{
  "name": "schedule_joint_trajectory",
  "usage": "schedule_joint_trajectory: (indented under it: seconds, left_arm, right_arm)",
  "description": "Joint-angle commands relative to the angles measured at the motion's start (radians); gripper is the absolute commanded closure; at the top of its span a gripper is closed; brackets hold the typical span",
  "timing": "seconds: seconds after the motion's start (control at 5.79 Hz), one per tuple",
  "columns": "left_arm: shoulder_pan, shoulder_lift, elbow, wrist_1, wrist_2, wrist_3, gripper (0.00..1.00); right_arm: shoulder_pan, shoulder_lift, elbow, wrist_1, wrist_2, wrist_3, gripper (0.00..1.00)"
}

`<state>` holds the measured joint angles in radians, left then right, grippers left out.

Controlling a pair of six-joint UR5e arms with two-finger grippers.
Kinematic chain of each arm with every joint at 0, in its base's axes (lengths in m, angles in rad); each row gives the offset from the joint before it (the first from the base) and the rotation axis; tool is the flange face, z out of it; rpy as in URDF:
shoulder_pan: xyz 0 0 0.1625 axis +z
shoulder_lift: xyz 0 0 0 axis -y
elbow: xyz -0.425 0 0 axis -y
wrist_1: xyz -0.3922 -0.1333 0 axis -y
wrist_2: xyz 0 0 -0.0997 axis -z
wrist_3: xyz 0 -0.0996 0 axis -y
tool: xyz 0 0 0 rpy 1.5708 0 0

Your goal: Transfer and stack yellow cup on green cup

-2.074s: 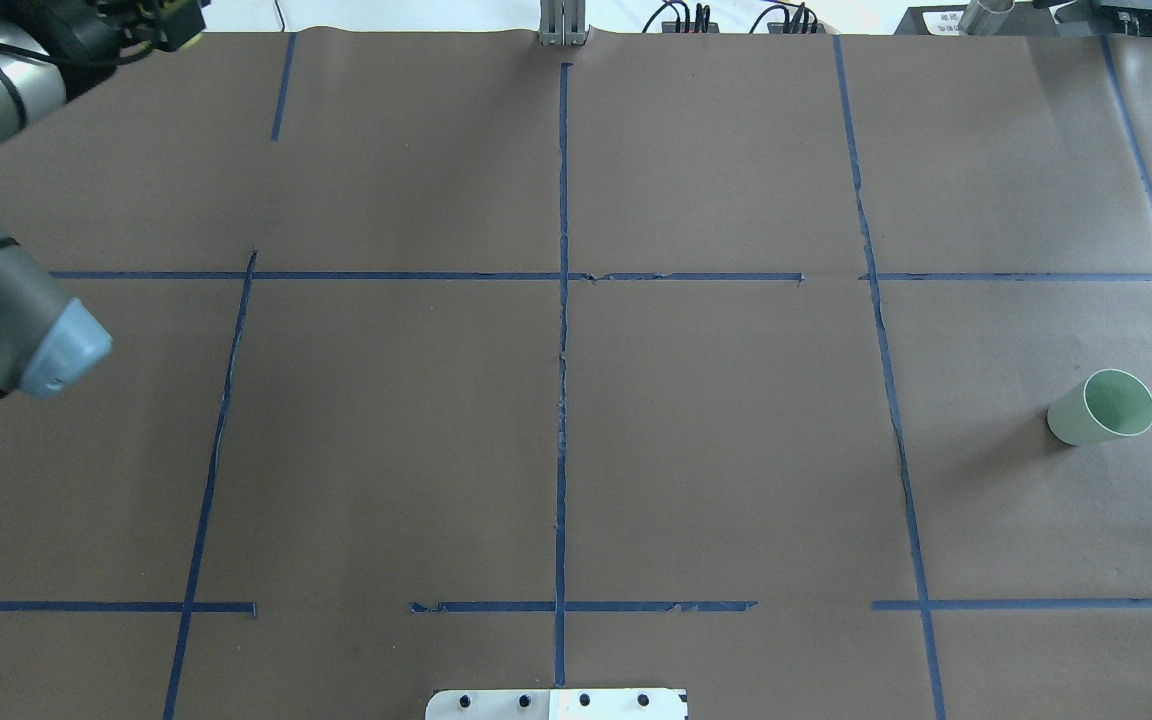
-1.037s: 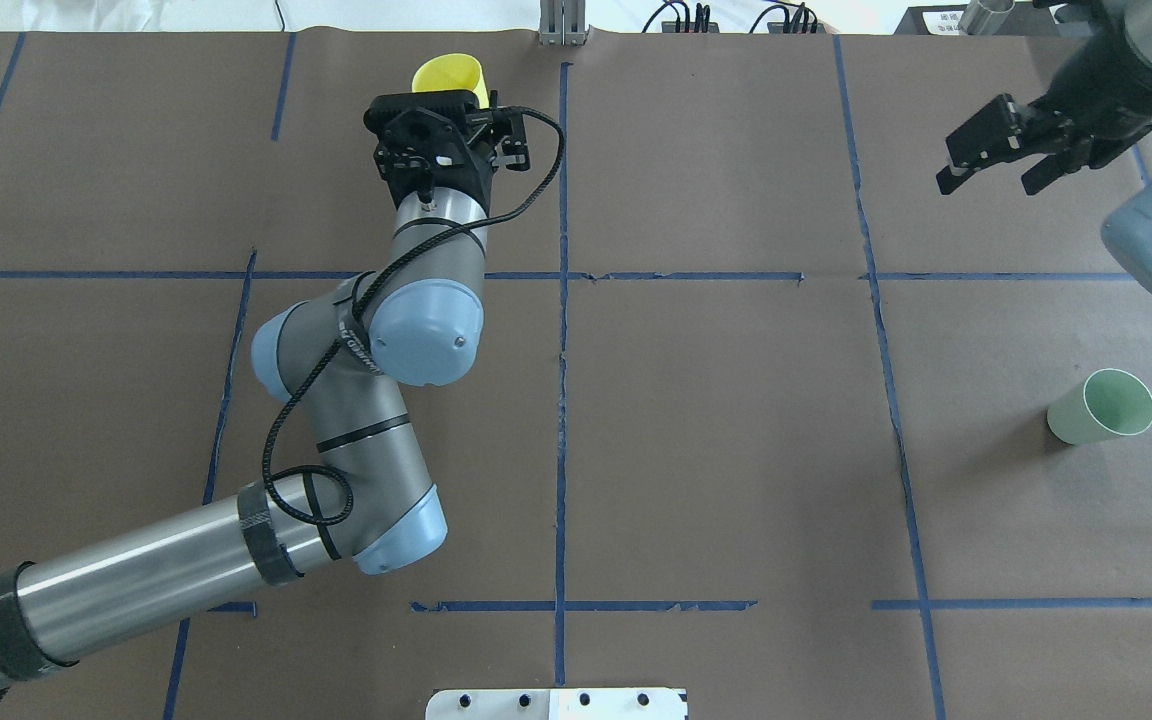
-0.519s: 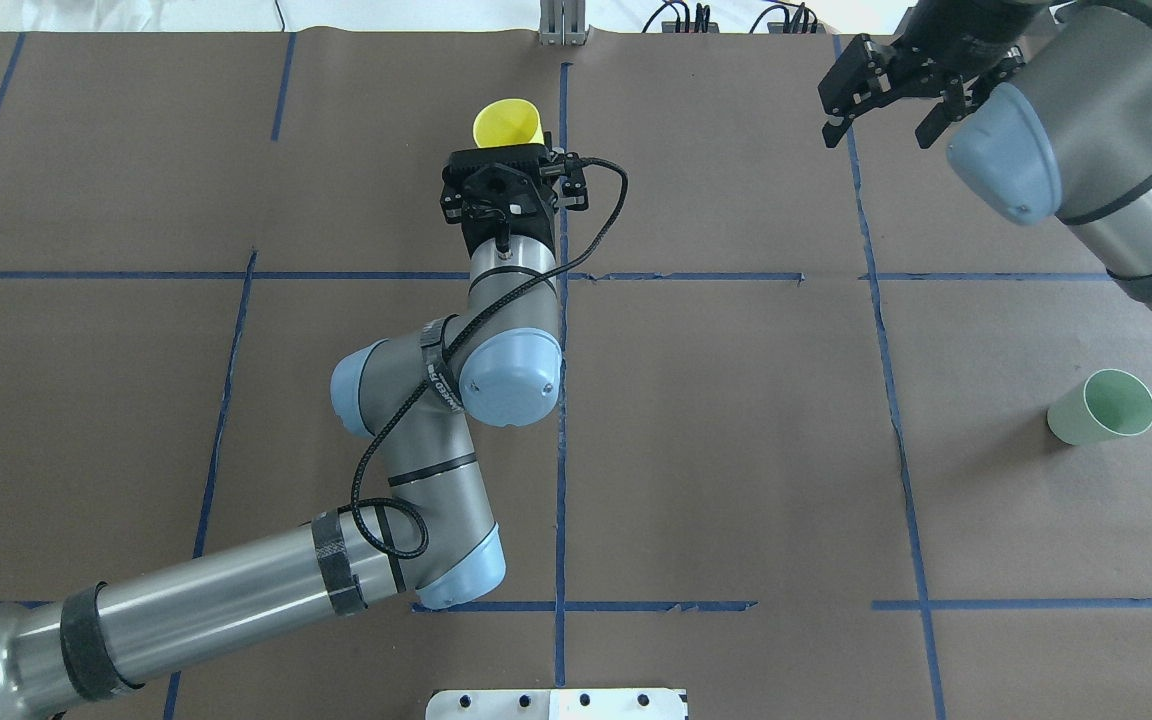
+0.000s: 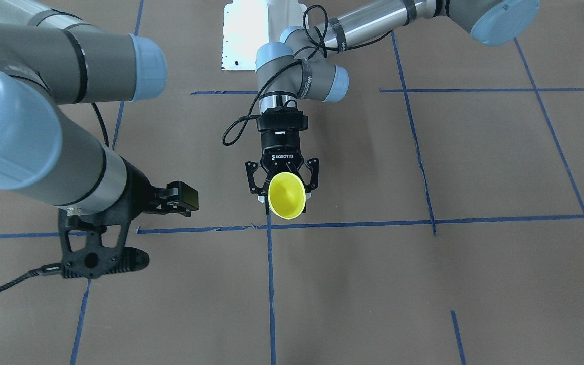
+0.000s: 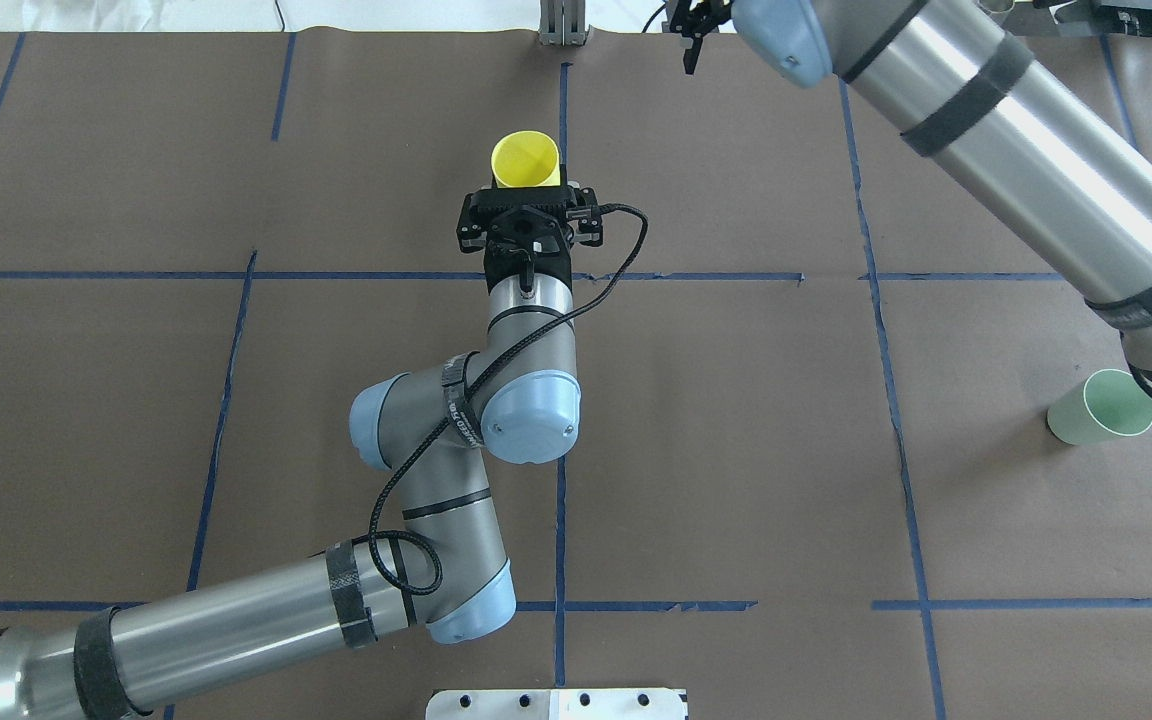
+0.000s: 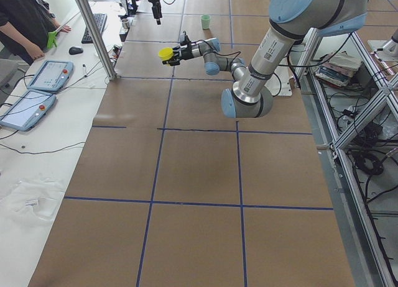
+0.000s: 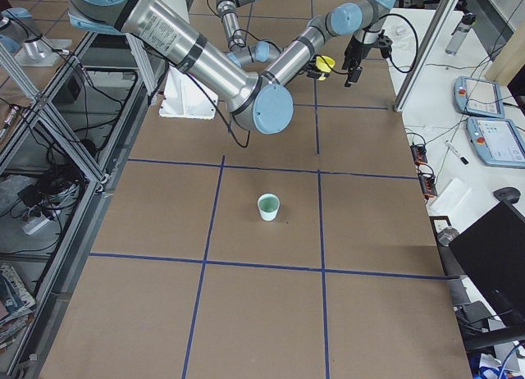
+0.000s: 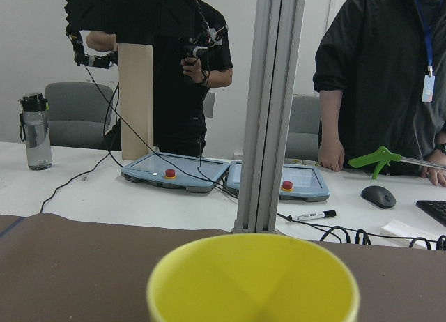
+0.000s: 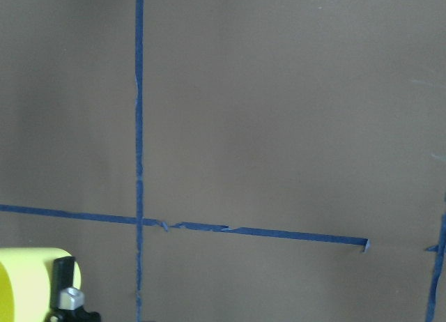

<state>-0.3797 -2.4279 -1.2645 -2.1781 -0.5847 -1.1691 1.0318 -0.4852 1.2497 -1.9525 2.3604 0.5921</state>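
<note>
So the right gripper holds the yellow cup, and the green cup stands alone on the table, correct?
No, the left gripper holds the yellow cup; the overhead exterior view shows it. The green cup does stand alone on the table.

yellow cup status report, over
Left gripper shut on yellow cup, mouth up, off table. Right gripper beside it, jaws unclear. Green cup upright, untouched. Nothing on table between.

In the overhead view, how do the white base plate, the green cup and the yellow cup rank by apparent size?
1. white base plate, though the picture's edge cuts it.
2 and 3. green cup, then yellow cup, but this is unsure: the left gripper hides part of the yellow cup, which is held above the table, nearer the camera.
</note>
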Motion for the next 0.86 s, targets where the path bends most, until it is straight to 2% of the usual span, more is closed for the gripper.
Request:
schedule_joint_trajectory:
  seconds: [0.0,0.69]
  left_arm:
    - [0.001,-0.006,0.002,0.0,0.003,0.078,0.59]
    - [0.004,-0.01,0.002,-0.003,0.0,0.077,0.59]
  right_arm:
    - [-0.027,0.147,-0.168,-0.013,-0.001,0.0,0.01]
    - [-0.114,0.162,-0.188,-0.011,-0.01,0.002,0.03]
